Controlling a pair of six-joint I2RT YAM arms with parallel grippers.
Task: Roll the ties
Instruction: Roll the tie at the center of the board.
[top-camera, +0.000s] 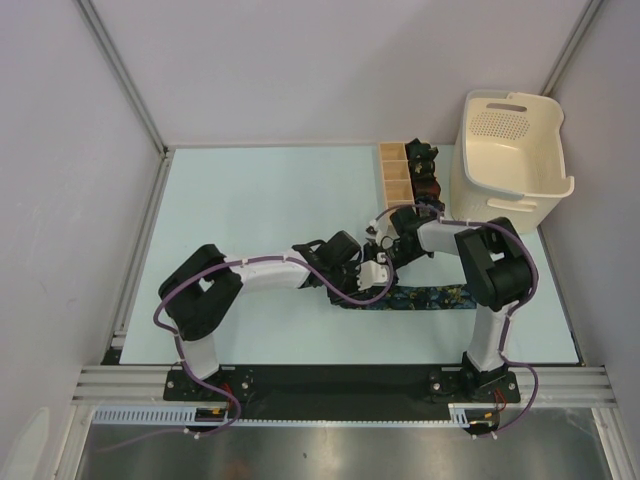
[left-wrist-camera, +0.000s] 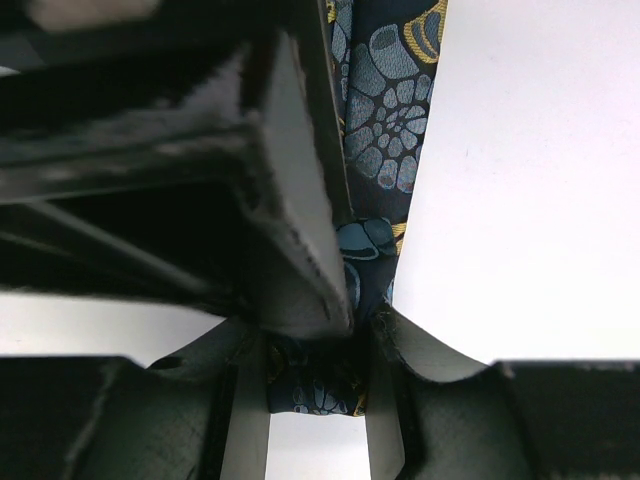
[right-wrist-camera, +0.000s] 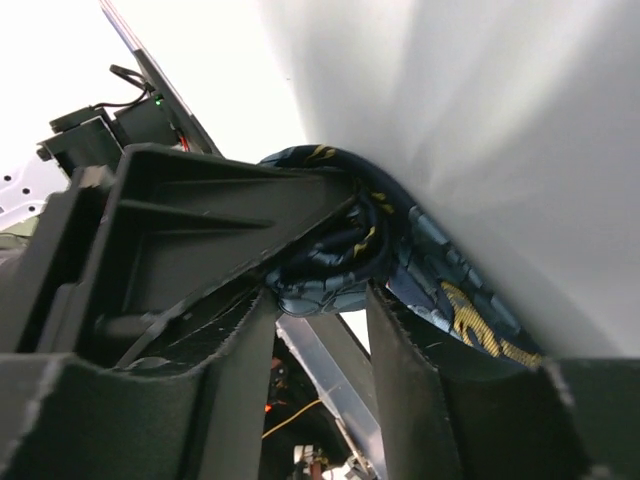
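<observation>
At desk (top-camera: 260, 210) centre, left fingers (left-wrist-camera: 380, 395) and right fingers (right-wrist-camera: 395, 350) both clench the floral tie (top-camera: 430, 298) near its 9 o'clock end, roll judged barely begun, remainder flat toward 3 o'clock; coiled ties (top-camera: 422, 168) sit boxed at 1 o'clock.

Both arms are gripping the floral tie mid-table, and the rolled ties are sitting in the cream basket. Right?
One error: the dark rolled ties sit in the wooden divided box just left of the cream basket, which looks empty in the top view. The rest is right: the left fingers and right fingers are both shut on the floral tie.
</observation>
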